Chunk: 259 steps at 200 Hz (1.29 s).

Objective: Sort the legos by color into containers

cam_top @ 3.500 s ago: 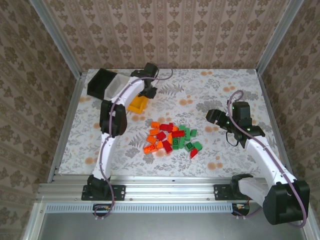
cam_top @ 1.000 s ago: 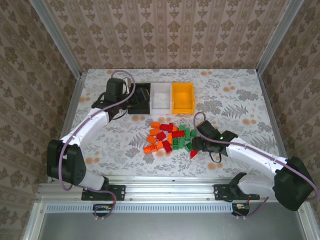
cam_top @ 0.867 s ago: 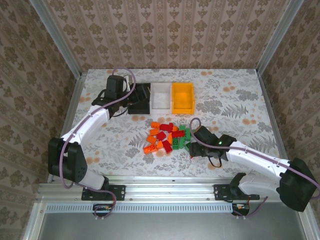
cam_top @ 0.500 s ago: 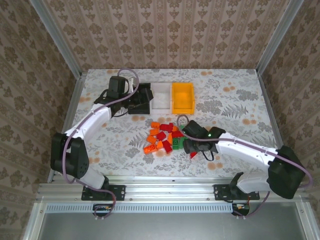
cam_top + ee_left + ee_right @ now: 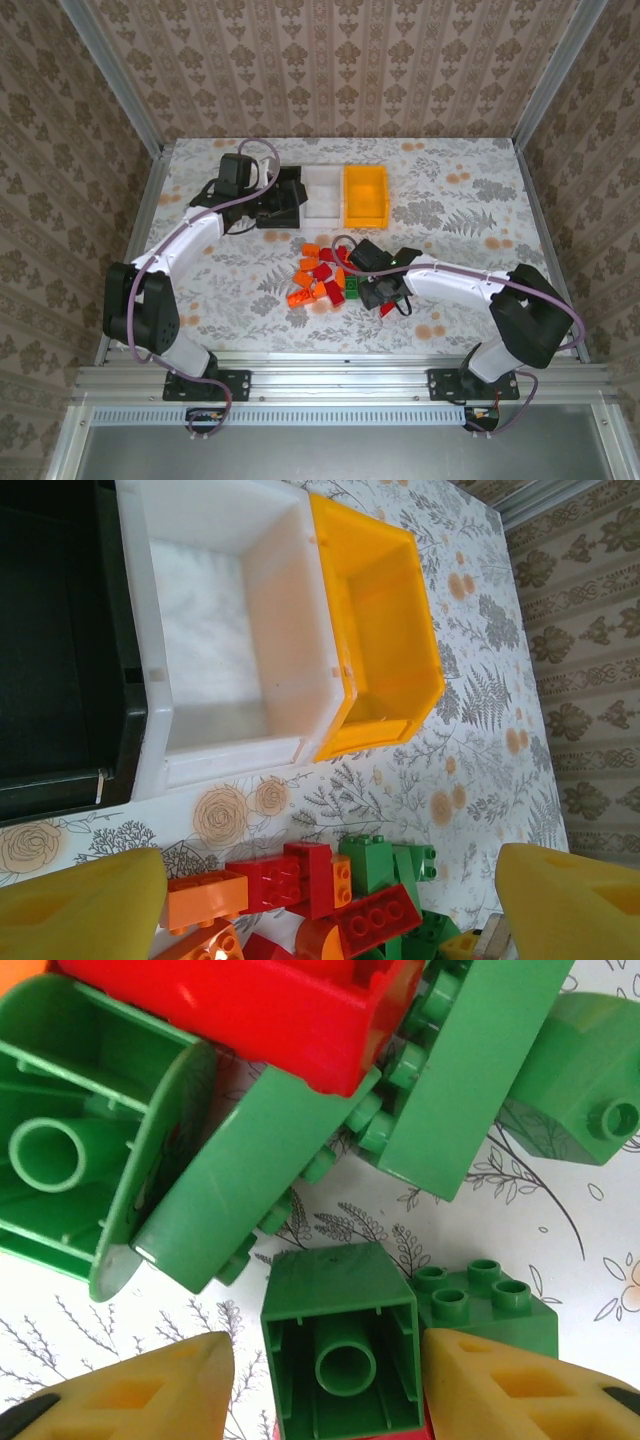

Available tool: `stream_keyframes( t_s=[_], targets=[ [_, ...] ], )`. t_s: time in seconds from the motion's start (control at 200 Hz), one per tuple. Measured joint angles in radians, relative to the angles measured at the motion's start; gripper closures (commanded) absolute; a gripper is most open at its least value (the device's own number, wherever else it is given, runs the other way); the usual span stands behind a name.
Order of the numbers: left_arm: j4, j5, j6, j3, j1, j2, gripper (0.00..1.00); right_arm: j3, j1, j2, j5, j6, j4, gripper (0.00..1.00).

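The black bin (image 5: 287,196), white bin (image 5: 322,192) and yellow bin (image 5: 365,195) stand side by side, touching, at the upper middle of the table (image 5: 470,200). The bricks (image 5: 328,274) lie heaped below them at centre. The left gripper (image 5: 270,203) hangs at the black bin. In its wrist view its fingers (image 5: 80,905) are spread wide with nothing between them. The white and yellow bins look empty; the black one is too dark to judge. The right gripper (image 5: 335,1392) sits low in the heap's right side, its fingers (image 5: 140,1395) straddling a green brick (image 5: 340,1355) that lies hollow side up. A gap shows on the left, so the brick is not yet clamped.
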Motion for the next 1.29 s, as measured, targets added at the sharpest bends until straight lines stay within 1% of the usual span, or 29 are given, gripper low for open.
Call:
stream_keyframes(
  t_s=[0.135, 0.305, 0.43, 0.785, 0.93, 1.035, 1.12, 1.205, 1.295],
  targets=[
    [0.0, 0.002, 0.0, 0.0, 0.005, 0.0, 0.13, 0.006, 0.0, 0.011, 0.0, -0.007, 0.021, 0.58],
    [0.0, 0.003, 0.0, 0.0, 0.013, 0.0, 0.13, 0.013, 0.001, 0.027, 0.003, -0.008, 0.026, 0.58],
    [0.0, 0.007, 0.0, 0.0, 0.016, 0.0, 0.13, 0.013, 0.01, 0.034, 0.011, -0.008, 0.025, 0.55],
    [0.0, 0.018, 0.0, 0.0, 0.018, 0.0, 0.13, 0.016, 0.03, 0.034, 0.044, -0.007, 0.025, 0.7],
    [0.0, 0.019, 0.0, 0.0, 0.018, 0.0, 0.13, 0.016, 0.04, 0.023, 0.062, -0.006, 0.017, 0.71],
    [0.0, 0.019, 0.0, 0.002, 0.018, 0.0, 0.13, 0.02, 0.042, -0.033, 0.075, -0.002, -0.007, 0.71],
    [0.0, 0.019, 0.0, 0.004, 0.018, 0.0, 0.13, 0.05, 0.042, -0.088, 0.095, -0.003, -0.035, 0.72],
    [0.0, 0.024, 0.0, 0.007, 0.018, 0.0, 0.13, 0.111, 0.032, -0.111, 0.119, -0.008, -0.054, 0.72],
    [0.0, 0.034, 0.0, 0.007, 0.018, 0.0, 0.12, 0.192, -0.016, -0.109, 0.133, -0.031, -0.051, 0.72]
  ],
)
